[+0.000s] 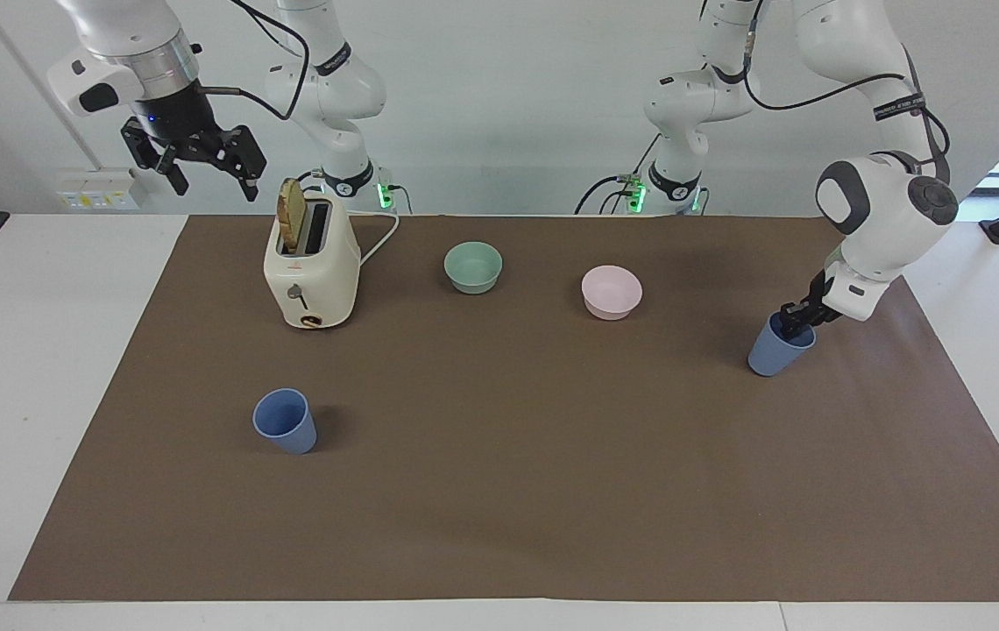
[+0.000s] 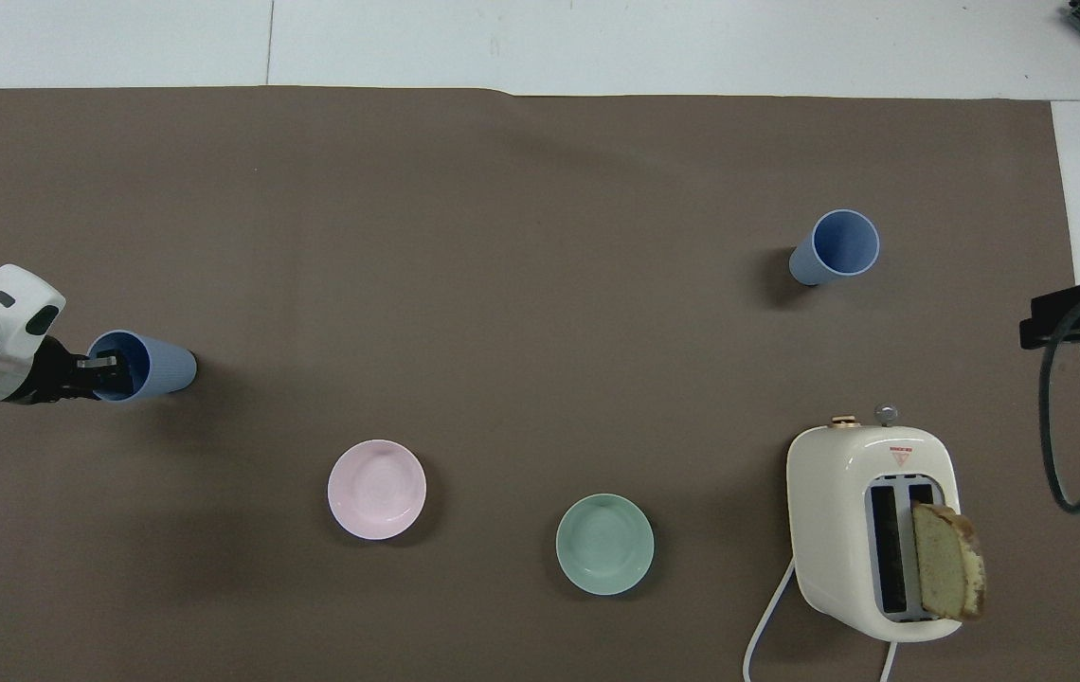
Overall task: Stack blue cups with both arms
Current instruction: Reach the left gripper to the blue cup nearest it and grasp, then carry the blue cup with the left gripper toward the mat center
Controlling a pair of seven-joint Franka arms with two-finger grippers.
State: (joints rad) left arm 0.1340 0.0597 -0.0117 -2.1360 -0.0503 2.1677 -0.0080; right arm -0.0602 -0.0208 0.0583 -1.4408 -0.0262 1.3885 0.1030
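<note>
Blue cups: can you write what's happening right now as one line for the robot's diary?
step: grasp first cup | left hand: shut on blue cup's rim | right hand: open, waiting above toaster | second blue cup: untouched | stacked: no
</note>
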